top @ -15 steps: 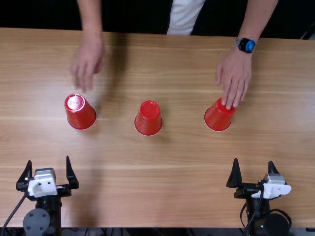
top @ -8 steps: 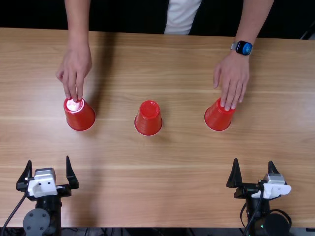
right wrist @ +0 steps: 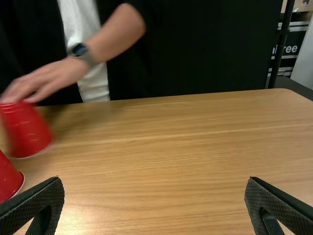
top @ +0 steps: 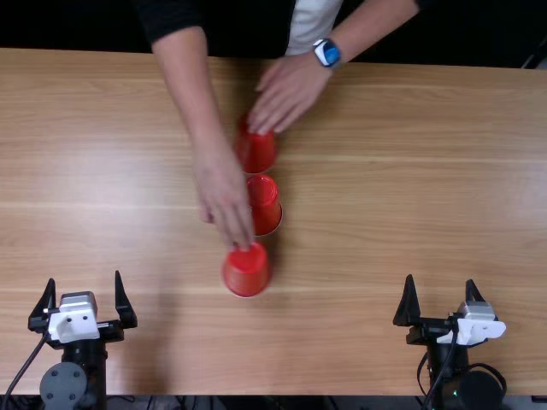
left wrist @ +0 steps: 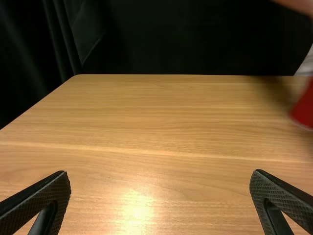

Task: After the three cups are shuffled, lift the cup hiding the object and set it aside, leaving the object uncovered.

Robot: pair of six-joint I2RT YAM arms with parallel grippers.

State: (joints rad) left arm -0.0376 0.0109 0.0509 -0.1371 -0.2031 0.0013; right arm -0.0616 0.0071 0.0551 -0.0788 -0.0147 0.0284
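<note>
Cups (top: 261,213) mid-shuffle, in near-to-far row at centre of table (top: 427,171). One hand (top: 224,192), fingertips on near cup (top: 247,272); watch hand (top: 286,90) atop far cup (top: 255,149); middle cup (top: 265,198) untouched. Left gripper (top: 84,280) and right gripper (top: 438,280) spread wide, empty, at near edge. Lift not yet begun; hiding cup impossible to tell. From right wrist: far cup side-on. From top: whole row.

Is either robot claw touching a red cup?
No, the left claw and right claw sit open at the table edge, well short of the nearest cup.

Far cup (top: 255,150) stands behind middle cup (top: 265,203), near cup (top: 247,272) before it.
</note>
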